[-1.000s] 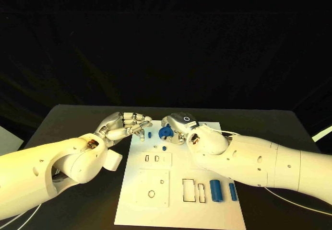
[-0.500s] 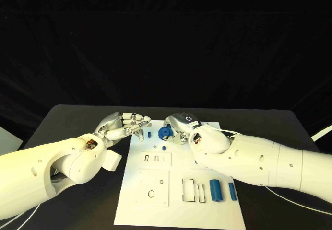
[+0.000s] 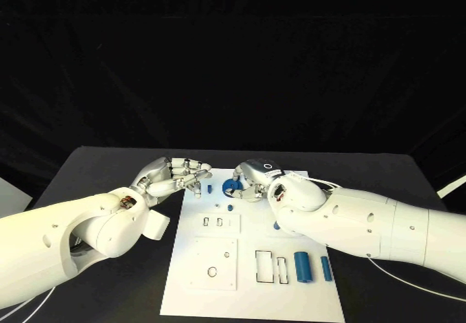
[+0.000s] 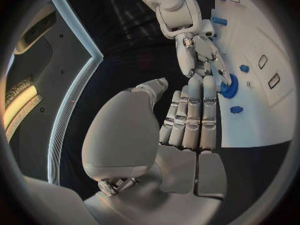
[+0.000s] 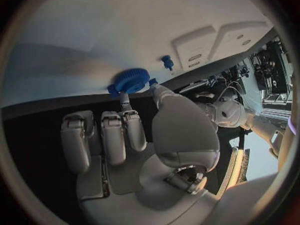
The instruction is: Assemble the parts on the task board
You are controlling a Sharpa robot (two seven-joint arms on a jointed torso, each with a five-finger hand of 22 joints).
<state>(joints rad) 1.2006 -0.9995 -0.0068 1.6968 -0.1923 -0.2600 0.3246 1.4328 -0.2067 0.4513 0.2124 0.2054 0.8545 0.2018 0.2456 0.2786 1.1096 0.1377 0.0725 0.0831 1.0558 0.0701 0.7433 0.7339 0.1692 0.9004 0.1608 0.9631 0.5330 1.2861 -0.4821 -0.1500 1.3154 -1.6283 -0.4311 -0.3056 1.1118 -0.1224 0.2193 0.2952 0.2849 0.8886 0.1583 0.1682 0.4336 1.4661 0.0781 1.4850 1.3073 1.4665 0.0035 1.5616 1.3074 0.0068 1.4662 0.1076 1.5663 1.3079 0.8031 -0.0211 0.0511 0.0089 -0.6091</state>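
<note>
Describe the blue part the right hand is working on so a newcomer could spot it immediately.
Start at the white task board and go to its far end, where the right hand reaches in. At its fingertips sits the blue gear, round with a toothed rim, unlike the small blue pegs beside it and the long blue bars nearer the robot.
</note>
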